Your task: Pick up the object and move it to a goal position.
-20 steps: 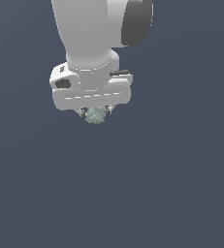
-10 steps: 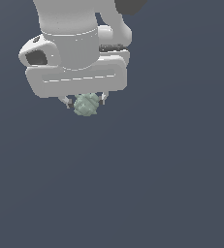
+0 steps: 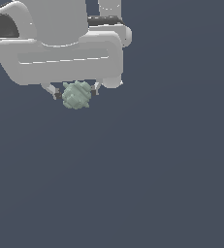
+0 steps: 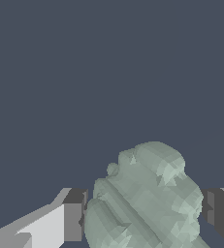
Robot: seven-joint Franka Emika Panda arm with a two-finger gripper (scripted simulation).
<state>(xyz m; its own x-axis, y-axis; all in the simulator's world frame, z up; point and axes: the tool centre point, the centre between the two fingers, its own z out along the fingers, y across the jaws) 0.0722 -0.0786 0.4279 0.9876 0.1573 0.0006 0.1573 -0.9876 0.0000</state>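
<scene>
The object (image 3: 76, 95) is a small pale grey-green knobbly lump. It sits between the two fingers of my white gripper (image 3: 74, 90), in the upper part of the exterior view's left. The gripper is shut on it, one finger (image 3: 51, 90) on each side. The object's top shows just below the white hand body. In the wrist view the object (image 4: 145, 198) fills the space between the dark finger pads (image 4: 74, 214), which press against its sides. It hangs over a plain dark grey-blue ground.
The white arm and hand (image 3: 60, 48) fill the top of the exterior view's left. Around them only plain dark grey-blue background shows in both views.
The gripper with the object has moved toward the exterior view's left and now looks larger in the frame. The object stays held between the fingers.
</scene>
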